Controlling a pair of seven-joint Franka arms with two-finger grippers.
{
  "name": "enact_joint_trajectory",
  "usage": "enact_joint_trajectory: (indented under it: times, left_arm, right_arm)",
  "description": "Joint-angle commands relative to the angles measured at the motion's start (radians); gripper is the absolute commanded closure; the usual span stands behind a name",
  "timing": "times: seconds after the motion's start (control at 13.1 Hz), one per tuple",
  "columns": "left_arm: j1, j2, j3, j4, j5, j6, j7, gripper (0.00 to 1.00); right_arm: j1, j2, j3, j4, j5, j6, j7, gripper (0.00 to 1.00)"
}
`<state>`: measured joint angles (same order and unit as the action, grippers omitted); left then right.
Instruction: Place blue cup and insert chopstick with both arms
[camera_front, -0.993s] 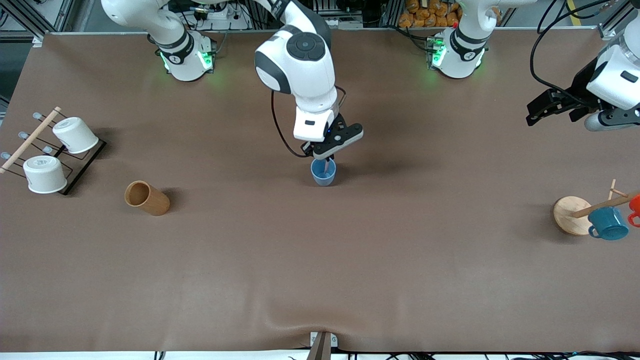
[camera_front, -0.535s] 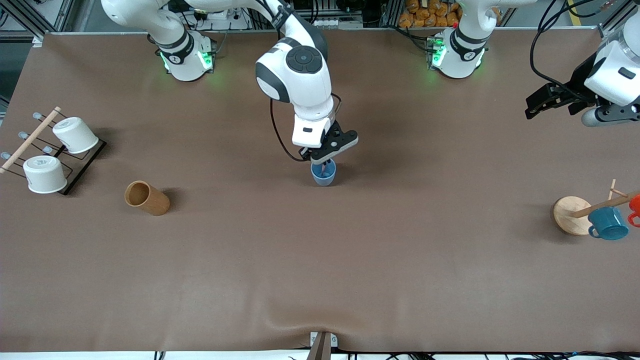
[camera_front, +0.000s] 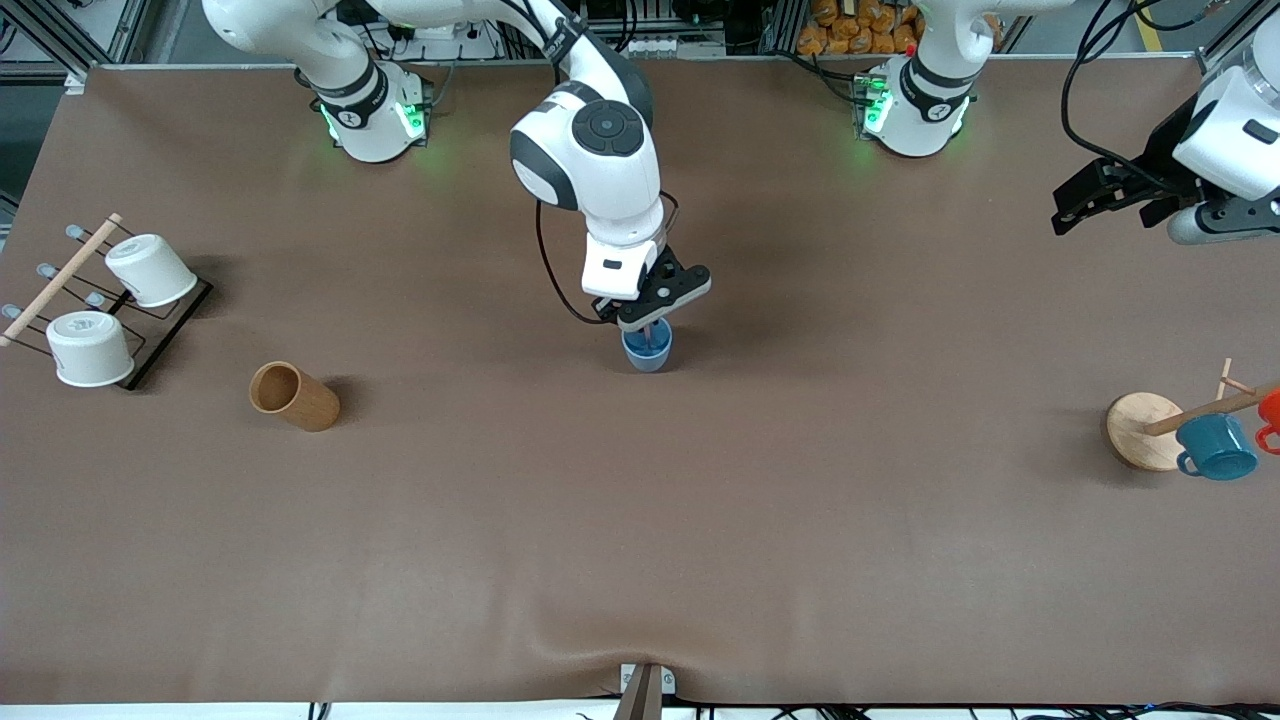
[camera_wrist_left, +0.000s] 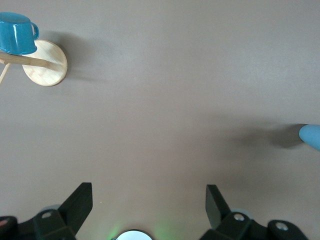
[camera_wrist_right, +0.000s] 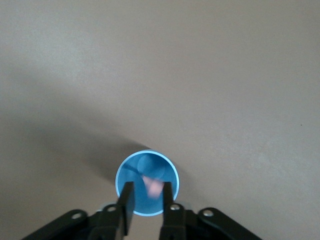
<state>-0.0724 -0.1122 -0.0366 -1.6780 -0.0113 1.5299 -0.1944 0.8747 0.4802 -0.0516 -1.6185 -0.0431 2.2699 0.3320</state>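
Note:
The blue cup (camera_front: 647, 352) stands upright mid-table; it also shows in the right wrist view (camera_wrist_right: 145, 167) and at the edge of the left wrist view (camera_wrist_left: 311, 136). My right gripper (camera_front: 648, 320) hangs just over its mouth (camera_wrist_right: 147, 187). Its fingers are a little apart, wider than the pink chopstick (camera_wrist_right: 154, 186), which stands in the cup between them, close to one finger. My left gripper (camera_front: 1075, 208) waits open and empty in the air at the left arm's end of the table (camera_wrist_left: 147, 195).
A brown wooden cup (camera_front: 293, 397) stands upright toward the right arm's end. A black rack with two white cups (camera_front: 100, 300) stands near that edge. A wooden mug tree (camera_front: 1140, 430) holds a teal mug (camera_front: 1215, 447) and a red mug (camera_front: 1270, 410).
My right gripper has come down closer to the blue cup's mouth, with the chopstick lower in the cup. My left gripper has drifted slightly toward the robots' bases.

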Motion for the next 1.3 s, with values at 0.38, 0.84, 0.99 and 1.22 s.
enact_joint_trajectory:
  times: [0.38,0.84,0.99,1.22]
  left_arm:
    - [0.0,0.006,0.0,0.024,0.004,-0.03,0.015,0.0]
    - [0.0,0.005,0.001,0.024,0.005,-0.03,0.015,0.0]
    - [0.003,0.003,0.001,0.023,0.005,-0.03,0.015,0.0]
    - [0.005,0.002,0.001,0.023,0.004,-0.031,0.016,0.0]
  right_arm:
    - [-0.061,-0.106,0.004,0.012,-0.015,-0.107,0.019,0.0]
    - [-0.291,-0.239,0.006,0.012,-0.014,-0.268,-0.056,0.0]
    - [-0.379,-0.281,0.013,0.006,-0.009,-0.346,-0.137,0.0]
    - [-0.52,-0.342,0.022,0.005,0.0,-0.502,-0.189,0.0]
